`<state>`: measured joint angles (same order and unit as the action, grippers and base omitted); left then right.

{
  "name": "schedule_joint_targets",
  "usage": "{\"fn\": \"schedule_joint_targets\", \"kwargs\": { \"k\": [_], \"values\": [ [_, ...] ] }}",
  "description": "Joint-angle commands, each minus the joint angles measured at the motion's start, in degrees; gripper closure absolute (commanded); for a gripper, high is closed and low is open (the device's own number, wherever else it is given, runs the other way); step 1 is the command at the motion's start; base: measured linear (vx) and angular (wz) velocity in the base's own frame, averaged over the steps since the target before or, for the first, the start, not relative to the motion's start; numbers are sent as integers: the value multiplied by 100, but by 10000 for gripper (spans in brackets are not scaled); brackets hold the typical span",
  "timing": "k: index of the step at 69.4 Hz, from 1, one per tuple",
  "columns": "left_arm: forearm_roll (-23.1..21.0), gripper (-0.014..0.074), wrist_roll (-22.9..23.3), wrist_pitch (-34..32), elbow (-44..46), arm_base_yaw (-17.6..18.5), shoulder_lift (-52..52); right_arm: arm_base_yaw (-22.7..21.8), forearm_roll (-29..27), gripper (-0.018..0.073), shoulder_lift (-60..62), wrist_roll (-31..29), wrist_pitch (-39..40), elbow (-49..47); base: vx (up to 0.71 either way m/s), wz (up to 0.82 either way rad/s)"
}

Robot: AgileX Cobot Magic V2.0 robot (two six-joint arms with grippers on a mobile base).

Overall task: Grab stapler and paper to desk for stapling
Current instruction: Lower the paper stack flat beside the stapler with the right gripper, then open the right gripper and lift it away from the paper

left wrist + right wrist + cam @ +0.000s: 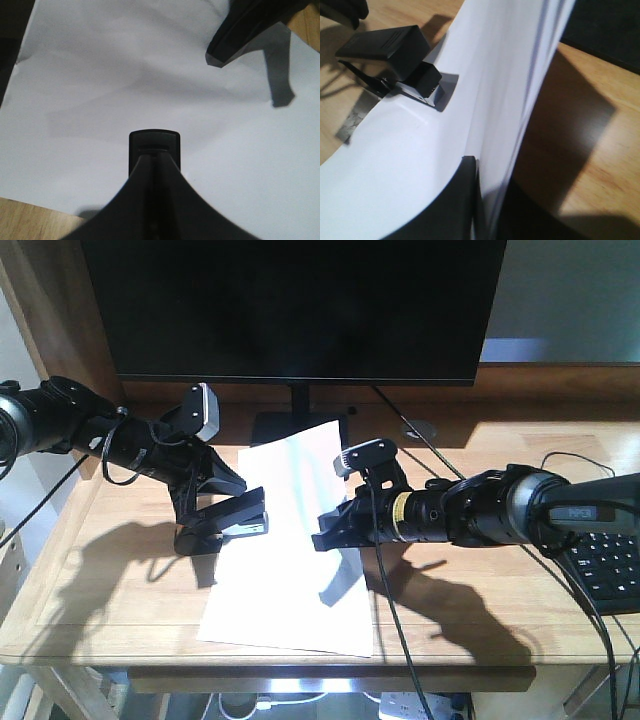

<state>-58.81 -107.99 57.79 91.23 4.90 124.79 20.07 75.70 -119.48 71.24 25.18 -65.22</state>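
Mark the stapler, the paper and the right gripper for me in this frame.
stapler (243, 512): front-facing view, on its black top arm.
paper (285, 580): front-facing view, on the flat lower part of the sheets.
right gripper (332, 528): front-facing view, between its fingertips at the paper's raised edge.

The black, jointed left arm (90, 430) reaches in from the left edge and slopes down towards the middle, with a grey box-shaped wrist camera (205, 412) standing on top of it. Its black left gripper (228, 510) points down and to the right, its jaws clamped around the small black stapler (245, 526). The right arm (500, 505), black with a grey outer sleeve and a yellow band near the wrist, stretches in almost level from the right edge. Its black right gripper (335, 528) points left with its jaws pinched together on the raised edge of the white paper (290, 580).
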Motion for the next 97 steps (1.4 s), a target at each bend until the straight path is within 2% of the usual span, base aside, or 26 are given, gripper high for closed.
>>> {"fn": "schedule_joint_targets", "kwargs": {
  "k": [1, 19, 36, 44, 51, 61, 77, 97],
  "values": [
    [-326, 603, 52, 135, 143, 11, -339, -7, -19, 488, 224, 66, 156, -282, 0, 0],
    [-326, 603, 52, 135, 143, 11, -339, -7, 0, 341, 113, 223, -140, -502, 0, 0],
    [-326, 603, 52, 135, 143, 11, -339, -7, -2, 95, 130, 272, -1100, -509, 0, 0],
    [-326, 603, 52, 135, 143, 11, -339, -7, -2, 32, 270, 602, -1776, -509, 0, 0],
    [-326, 603, 52, 135, 143, 11, -339, -14, -2, 22, 531, 794, -2411, -496, 0, 0],
    [-326, 603, 52, 135, 143, 11, -339, -8, 11, 24, 1098, 698, -2982, -393, 0, 0],
    [-326, 603, 52, 135, 143, 11, -339, -8, 11, 23, 2398, 134, -3028, 165, 0, 0],
    [-326, 603, 52, 135, 143, 11, -339, -8, 49, 23, 4611, 0, -3023, 1114, 0, 0]
  ]
}}
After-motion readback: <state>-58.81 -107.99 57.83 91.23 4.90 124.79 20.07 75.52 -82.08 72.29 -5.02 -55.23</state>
